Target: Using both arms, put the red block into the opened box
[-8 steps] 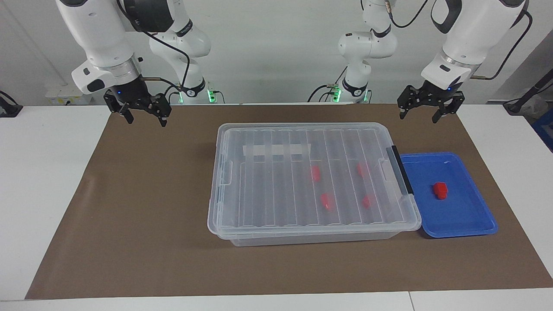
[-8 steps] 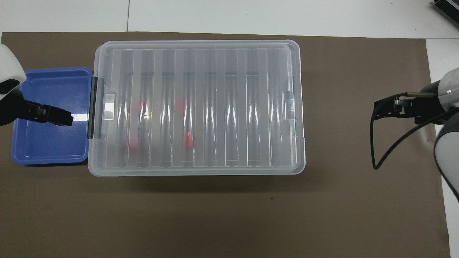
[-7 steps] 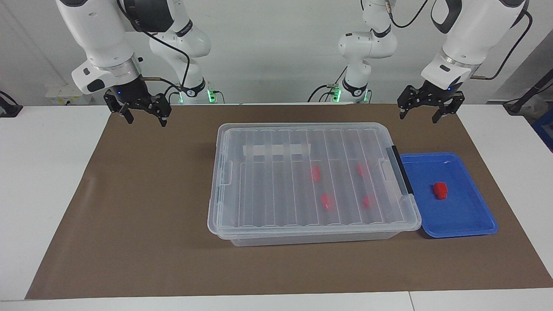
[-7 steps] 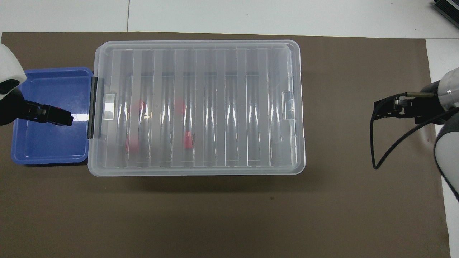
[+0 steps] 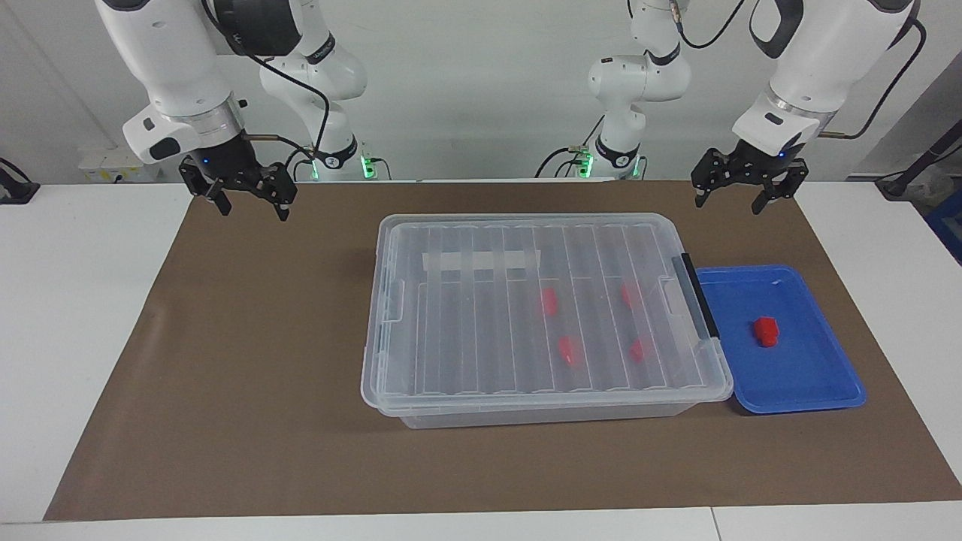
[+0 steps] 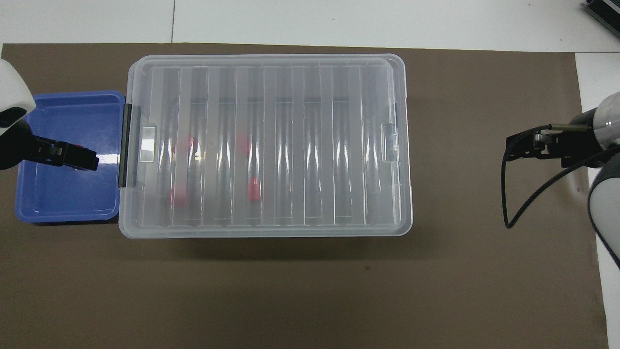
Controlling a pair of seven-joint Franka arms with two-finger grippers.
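Observation:
A red block (image 5: 766, 331) lies alone in the shallow blue tray (image 5: 804, 383); in the overhead view it is hidden under my left gripper (image 6: 82, 157). The clear box (image 5: 541, 413) stands mid-mat with its ribbed lid (image 5: 481, 330) lying flat on top, black clip handle (image 5: 699, 304) toward the tray. Several more red blocks (image 5: 549, 301) show through the lid (image 6: 300, 145). My left gripper (image 5: 727, 204) hangs open and empty, high over the tray's end of the mat. My right gripper (image 5: 254, 213) hangs open and empty over the bare mat at the right arm's end, also seen in the overhead view (image 6: 518, 148).
A brown mat (image 5: 248, 376) covers most of the white table (image 5: 68, 315). The blue tray (image 6: 63, 203) sits tight against the box's handle end. A black cable (image 6: 506, 203) loops down from the right wrist.
The right gripper has barely moved. The left gripper, the box and the blocks have not moved.

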